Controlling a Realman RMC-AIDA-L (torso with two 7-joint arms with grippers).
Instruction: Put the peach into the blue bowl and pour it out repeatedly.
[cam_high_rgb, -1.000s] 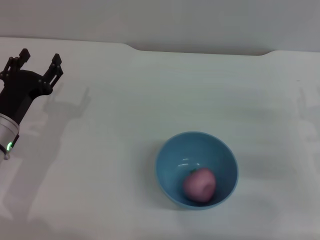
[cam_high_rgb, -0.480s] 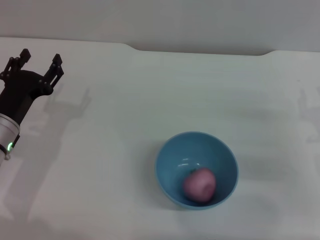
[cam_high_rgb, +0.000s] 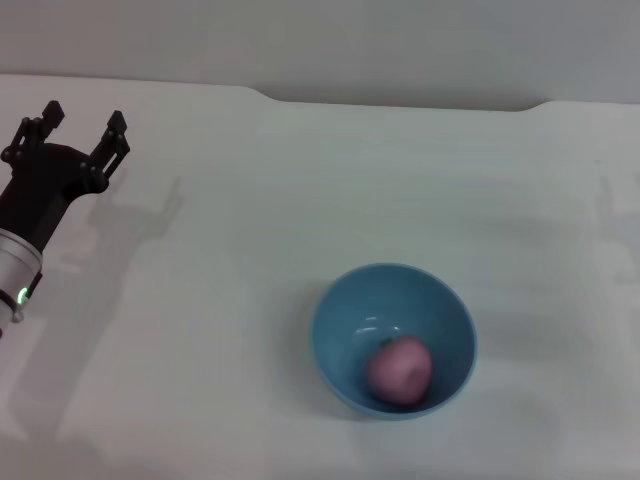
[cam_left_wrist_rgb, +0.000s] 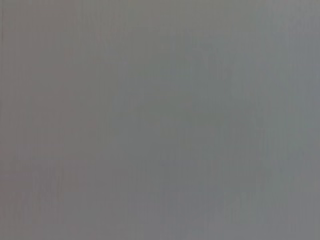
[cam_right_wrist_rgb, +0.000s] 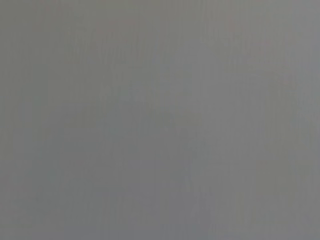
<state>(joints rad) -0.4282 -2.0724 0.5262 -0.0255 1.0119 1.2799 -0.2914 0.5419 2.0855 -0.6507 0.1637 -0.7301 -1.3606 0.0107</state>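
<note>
So, head view first: the bowl (cam_high_rgb: 393, 340) sits upright on the white table (cam_high_rgb: 250, 300), down around 5 o'clock from the middle of the shot. The peach (cam_high_rgb: 399, 369) is inside it, resting low against the wall nearest the robot, at about 6 o'clock within the bowl, with a tiny dark stem poking up on top. The left gripper (cam_high_rgb: 80, 130) hangs way over at 10 o'clock, well apart from the bowl, its fingers spread and nothing between them, and a green light shows on the arm behind it. The right gripper isn't in the shot at all. Left wrist view: just flat grey, can't make out anything. Right wrist view: same deal, plain grey.
</note>
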